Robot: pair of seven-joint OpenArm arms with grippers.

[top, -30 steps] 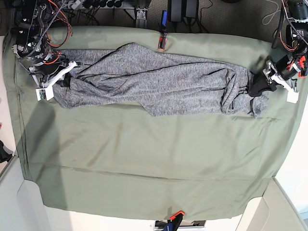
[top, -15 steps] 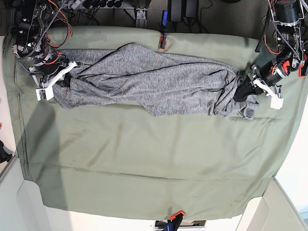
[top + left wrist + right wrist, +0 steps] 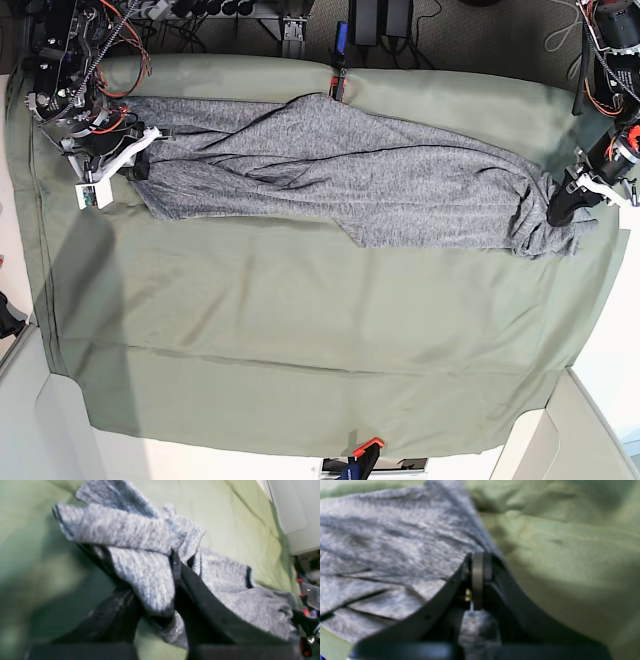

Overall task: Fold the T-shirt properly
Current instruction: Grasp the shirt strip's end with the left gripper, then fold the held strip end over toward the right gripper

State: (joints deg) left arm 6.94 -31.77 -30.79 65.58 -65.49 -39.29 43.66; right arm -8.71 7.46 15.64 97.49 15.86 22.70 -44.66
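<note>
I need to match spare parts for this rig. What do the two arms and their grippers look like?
Both grippers have black, curved, tapering fingers: left gripper, right gripper. In the base view each arm has white plastic parts near the wrist, black links, and exposed red and orange cables on the left arm and right arm.

Reached in from opposite ends, well apart. Left gripper (image 3: 562,208) clamped on a bunched fold of the T-shirt (image 3: 350,170), black fingers (image 3: 200,600) pinching the cloth. Right gripper (image 3: 135,165) fully closed, tips together on the T-shirt's other end.
</note>
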